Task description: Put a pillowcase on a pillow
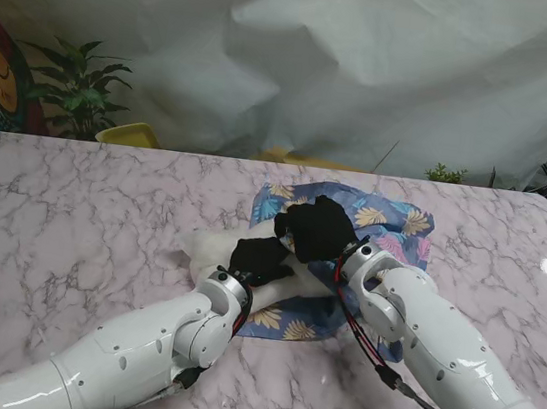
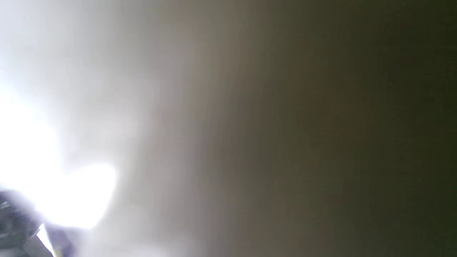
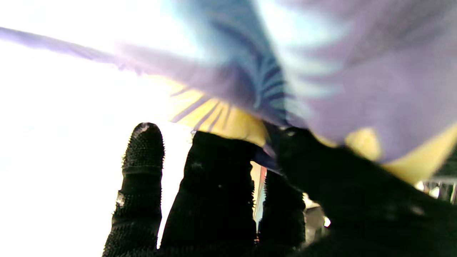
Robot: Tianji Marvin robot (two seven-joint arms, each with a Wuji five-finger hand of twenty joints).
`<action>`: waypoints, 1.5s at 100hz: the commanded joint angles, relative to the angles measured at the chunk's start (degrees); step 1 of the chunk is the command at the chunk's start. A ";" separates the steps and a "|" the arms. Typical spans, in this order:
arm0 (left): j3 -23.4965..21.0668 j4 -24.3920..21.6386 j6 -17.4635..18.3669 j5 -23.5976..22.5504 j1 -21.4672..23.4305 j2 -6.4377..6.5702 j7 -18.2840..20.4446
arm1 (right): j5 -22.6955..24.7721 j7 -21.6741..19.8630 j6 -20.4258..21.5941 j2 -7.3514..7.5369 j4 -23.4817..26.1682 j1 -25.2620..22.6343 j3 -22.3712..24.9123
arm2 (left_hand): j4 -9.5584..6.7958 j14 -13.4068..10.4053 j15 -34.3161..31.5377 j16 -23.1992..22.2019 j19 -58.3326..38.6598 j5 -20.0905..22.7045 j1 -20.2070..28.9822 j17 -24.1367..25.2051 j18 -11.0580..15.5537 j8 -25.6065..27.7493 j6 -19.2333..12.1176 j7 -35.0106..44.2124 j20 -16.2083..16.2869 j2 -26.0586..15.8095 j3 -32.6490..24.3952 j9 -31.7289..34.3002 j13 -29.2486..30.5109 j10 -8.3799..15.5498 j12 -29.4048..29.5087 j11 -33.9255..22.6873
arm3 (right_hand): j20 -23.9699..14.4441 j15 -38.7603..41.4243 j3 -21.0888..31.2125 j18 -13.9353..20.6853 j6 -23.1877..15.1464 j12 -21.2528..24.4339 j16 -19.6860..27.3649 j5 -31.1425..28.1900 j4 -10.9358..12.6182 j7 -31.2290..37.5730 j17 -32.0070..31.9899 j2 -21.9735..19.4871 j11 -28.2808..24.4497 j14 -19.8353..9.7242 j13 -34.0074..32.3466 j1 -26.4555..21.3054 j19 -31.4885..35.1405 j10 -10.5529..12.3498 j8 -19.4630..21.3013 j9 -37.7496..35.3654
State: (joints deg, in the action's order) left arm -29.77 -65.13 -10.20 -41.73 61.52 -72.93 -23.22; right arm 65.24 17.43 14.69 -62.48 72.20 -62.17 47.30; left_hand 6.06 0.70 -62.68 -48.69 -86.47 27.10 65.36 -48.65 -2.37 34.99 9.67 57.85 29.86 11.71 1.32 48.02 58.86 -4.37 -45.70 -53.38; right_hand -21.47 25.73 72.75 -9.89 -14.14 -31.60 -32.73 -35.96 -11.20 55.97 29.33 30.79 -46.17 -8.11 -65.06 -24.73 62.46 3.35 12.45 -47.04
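1. Pink-veined marble desk [image 1: 69, 228]: carries the work at its middle, toward the far edge.
2. Soft white pillow [image 1: 209, 251]: lies left of centre, its right part lying on the pillowcase; the rest is hidden by the hands.
3. Left hand in black glove [image 1: 258, 259]: rests on the pillow at the case's mouth. Its wrist view is a grey blur, so I cannot tell whether its fingers grip.
4. Blue floral fabric pillowcase with yellow leaves [image 1: 392, 220]: spread flat right of centre, open edge facing left.
5. Right hand in black glove [image 1: 319, 229]: its fingers [image 3: 142, 157] are pinched on the case's hem [image 3: 228, 117], lifting it; one finger stands free.
6. Step judged: feeding the pillow into the opened mouth, early in the task. Next move calls for holding the hem raised while the pillow is pushed rightward.
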 commanded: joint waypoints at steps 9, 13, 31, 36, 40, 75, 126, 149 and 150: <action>0.19 -1.38 0.08 0.85 -0.67 0.25 2.85 | 6.49 -1.74 -0.19 3.74 4.38 -3.95 2.41 | -2.90 -13.64 -10.24 -0.98 -9.62 -0.91 8.60 -3.14 5.37 -2.13 -1.20 -1.02 3.57 -9.53 -5.91 2.61 6.42 3.02 -1.37 -3.78 | -1.20 -9.91 -8.80 -1.08 4.75 5.82 6.31 3.82 1.37 -12.18 -6.99 0.25 7.41 5.10 9.65 12.98 -2.77 -2.07 6.09 6.27; 0.23 -1.48 -0.05 1.02 -0.68 0.42 3.65 | 9.82 -2.57 -1.23 4.42 6.52 -5.28 3.76 | -2.94 -13.48 -10.24 -0.96 -9.74 -0.66 8.59 -2.95 5.29 -2.59 -1.45 -1.32 3.51 -9.65 -5.32 2.86 6.37 3.10 -1.32 -3.69 | -0.86 -10.98 -10.38 -1.21 4.73 6.72 7.70 4.37 1.19 -13.83 -8.31 -0.57 8.68 6.05 11.82 14.30 -3.27 -2.44 5.85 7.01; 0.41 -1.72 -0.72 1.28 -0.75 0.78 5.41 | 17.76 -4.34 -3.29 5.51 14.77 -12.72 11.57 | -3.51 -13.25 -10.67 -0.65 -11.05 0.91 8.60 -4.02 5.23 -5.52 -2.24 -3.15 2.95 -9.92 -2.43 5.43 7.85 4.02 -1.76 -4.27 | 0.84 -13.59 -10.99 -1.36 6.14 9.43 12.30 7.18 1.75 -19.25 -13.17 -4.32 12.40 9.39 20.98 12.14 -5.02 -4.45 4.47 11.67; 0.47 -1.73 -1.24 1.40 -0.78 0.79 5.78 | 20.05 -3.78 -4.53 5.63 17.06 -15.27 13.84 | -3.76 -13.34 -10.94 -0.54 -11.55 1.36 8.60 -4.40 5.26 -6.62 -2.21 -3.81 2.68 -9.84 -1.88 5.99 8.31 4.32 -1.96 -4.58 | 1.40 -13.67 -9.41 -1.41 6.66 9.92 13.32 7.96 2.01 -20.10 -14.40 -4.07 12.64 10.03 23.18 10.31 -5.20 -5.04 4.18 12.98; 0.50 -1.71 -1.59 1.53 -0.80 0.80 6.06 | 22.35 -3.16 -5.97 5.77 19.12 -17.65 15.83 | -3.85 -13.43 -11.17 -0.45 -11.89 1.72 8.60 -4.75 5.31 -7.40 -2.14 -4.20 2.46 -9.77 -1.48 6.48 8.76 4.57 -2.08 -4.83 | 1.83 -13.65 -7.98 -1.26 6.92 10.30 13.95 8.45 2.21 -20.59 -15.08 -3.70 12.85 10.27 24.67 8.69 -5.25 -5.33 3.98 14.05; 0.28 -3.05 -9.01 2.05 -0.20 0.82 8.57 | 20.13 -6.00 -23.70 3.17 29.01 -37.22 25.24 | -5.17 -15.74 -16.54 1.12 -18.04 4.87 5.85 -11.93 7.08 -11.81 -0.40 -5.80 -0.42 -7.15 -1.24 12.66 14.35 6.37 -1.81 -8.08 | -3.73 0.89 -5.70 -0.06 7.39 -0.64 4.48 1.39 -4.82 -9.06 0.10 -6.36 5.51 6.15 6.14 -10.93 4.24 -4.63 2.62 1.33; -3.60 -9.61 -4.66 6.99 4.62 2.46 13.07 | 1.16 -8.51 -24.68 2.08 11.01 -25.27 17.18 | -4.51 0.31 5.09 10.89 -6.69 6.24 -0.99 -3.02 -4.20 -12.48 0.31 -10.26 -7.28 -10.88 -0.55 10.49 7.99 3.87 10.29 6.75 | -3.51 -6.54 -29.63 -3.63 13.14 7.14 7.01 8.09 5.39 -17.47 0.62 -24.44 7.72 10.23 7.97 2.84 0.26 -7.29 5.32 8.94; -6.26 -12.72 1.89 11.85 7.56 3.52 16.22 | -4.17 -0.99 -23.56 0.80 3.91 -20.38 14.98 | -4.72 12.65 29.49 16.45 16.65 3.34 -9.99 17.59 -12.20 -10.56 2.10 -22.87 -4.23 -16.49 0.11 -1.83 -10.38 -4.30 20.91 25.00 | -3.34 -6.51 -30.40 -3.22 12.58 7.57 7.55 7.42 5.52 -16.85 0.00 -24.89 7.03 10.23 8.45 2.45 0.85 -6.85 6.31 8.39; -6.30 -12.80 2.18 11.96 7.63 3.57 16.32 | -4.31 -0.58 -23.49 0.74 3.61 -20.15 14.86 | -4.72 12.88 29.84 16.60 17.09 3.25 -10.21 18.04 -12.34 -10.57 1.99 -23.10 -4.22 -16.57 0.15 -2.22 -10.84 -4.42 21.07 25.31 | -3.33 -6.47 -30.31 -3.21 12.46 7.58 7.57 7.29 5.54 -16.76 -0.01 -24.83 6.98 10.21 8.41 2.36 0.89 -6.81 6.37 8.29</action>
State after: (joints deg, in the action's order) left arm -36.87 -77.49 -8.88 -29.22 68.03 -69.64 -8.89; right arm 61.55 16.21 -9.12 -61.18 76.80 -83.76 62.34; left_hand 4.02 14.63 -40.39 -36.06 -74.34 30.23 56.66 -34.12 -14.09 22.46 14.56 34.00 25.05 2.12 4.38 48.42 51.09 -11.83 -27.18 -31.00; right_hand -25.38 21.47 43.02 -11.82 -4.29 -24.53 -25.84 -30.42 -7.24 41.66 30.26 8.33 -39.94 1.00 -57.80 -23.63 63.29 -2.53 18.87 -39.92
